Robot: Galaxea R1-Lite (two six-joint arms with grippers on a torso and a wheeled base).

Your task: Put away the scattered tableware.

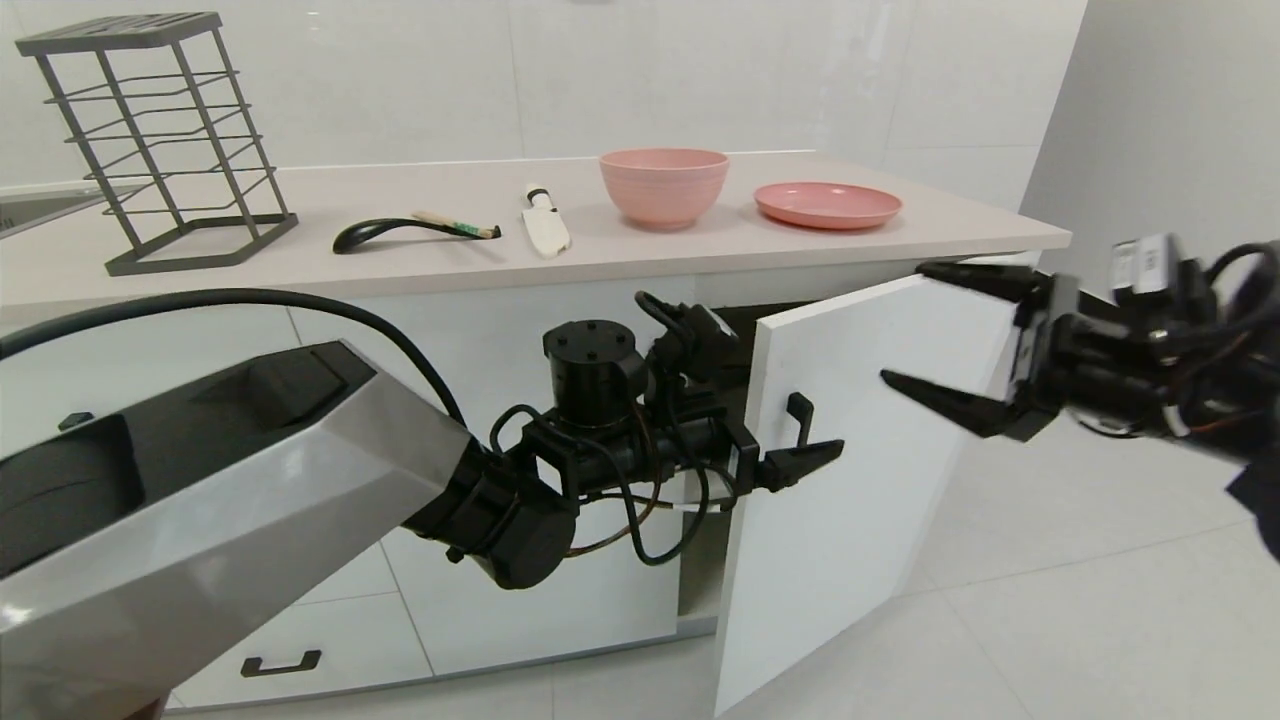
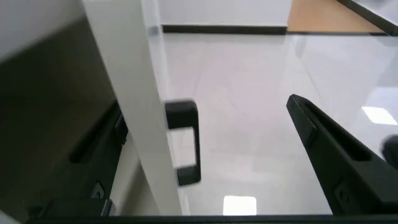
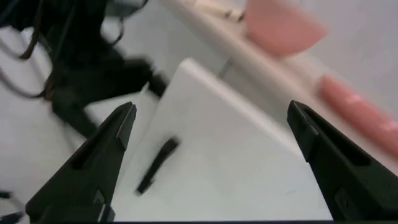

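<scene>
The left pincer (image 2: 204,107) stood apart, straddling the free edge of the open cabinet door (image 1: 860,500), one finger behind the door and one in front, beside the door's black handle (image 1: 800,416). The right pincer (image 1: 903,322) was also apart and empty, just off the door's front face. Above the door, on the counter (image 1: 700,255), sat a pink bowl (image 1: 663,185) and a pink plate (image 1: 827,204). Farther from the door lay a white knife (image 1: 545,228) and a black spoon (image 1: 385,233).

Bowl (image 1: 663,185) left of plate (image 1: 827,204)
</scene>
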